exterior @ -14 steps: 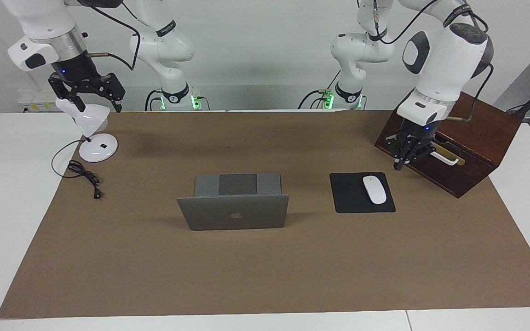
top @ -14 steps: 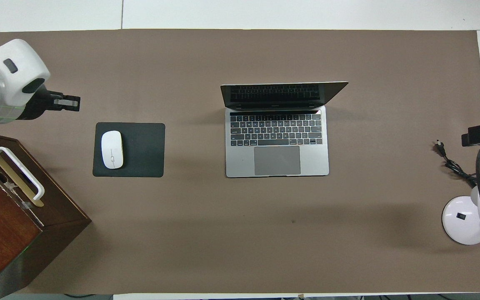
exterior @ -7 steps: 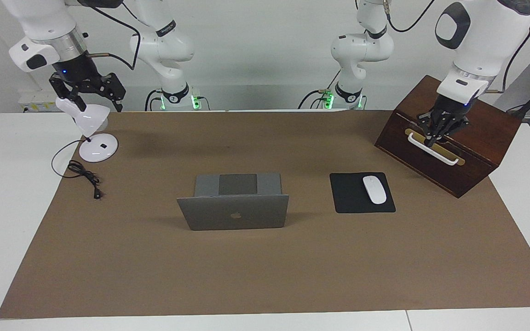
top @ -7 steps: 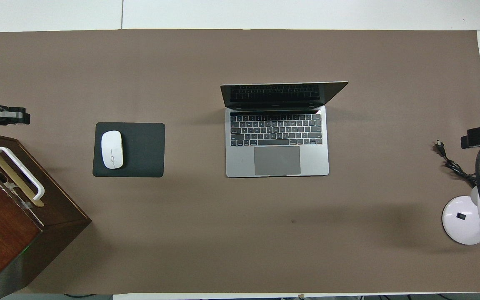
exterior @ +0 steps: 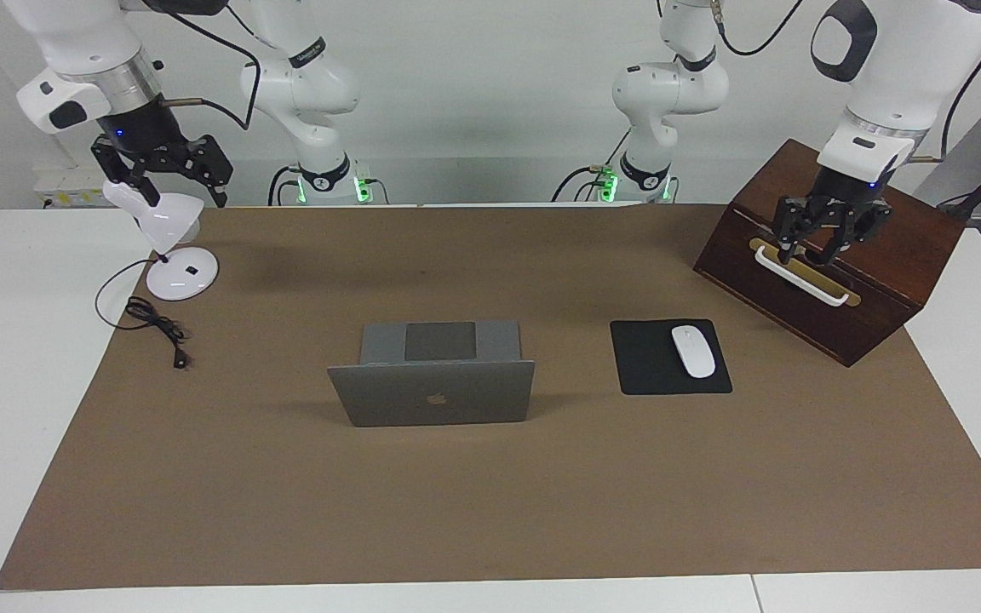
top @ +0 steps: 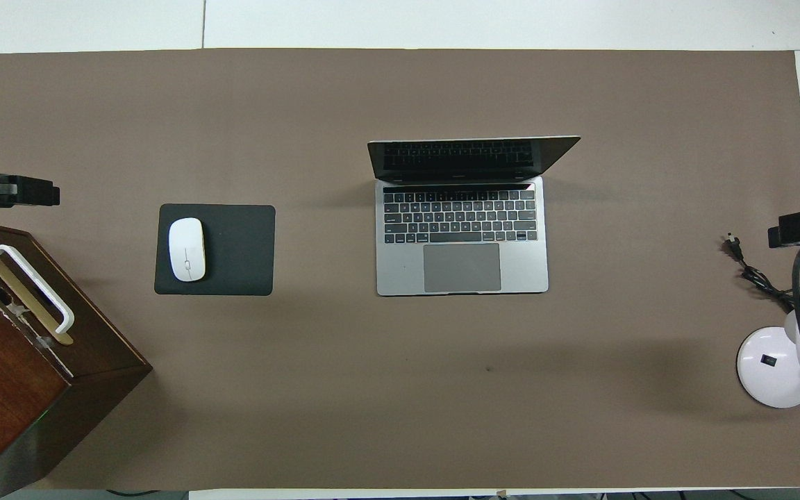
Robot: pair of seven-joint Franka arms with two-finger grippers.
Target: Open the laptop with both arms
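The silver-grey laptop (exterior: 435, 396) stands open in the middle of the brown mat, its lid raised and the apple logo facing away from the robots. Its keyboard and trackpad (top: 462, 236) show from above. Neither gripper is near it. My left gripper (exterior: 810, 253) hangs open high over the mat, just past the corner of the wooden box, with nothing between its fingers. Only its tip (top: 7, 192) shows in the overhead view. My right gripper (exterior: 182, 194) hovers open high up beside the white desk lamp at the right arm's end, holding nothing.
A dark wooden box (exterior: 874, 281) sits at the left arm's end. A white mouse (exterior: 693, 351) lies on a black mouse pad (exterior: 652, 358) between the box and the laptop. The white lamp (exterior: 175, 255) and its black cable (exterior: 158, 328) sit at the right arm's end.
My left gripper rose a little and shifted sideways, and its fingers went from shut to open. The right arm and laptop have not moved.
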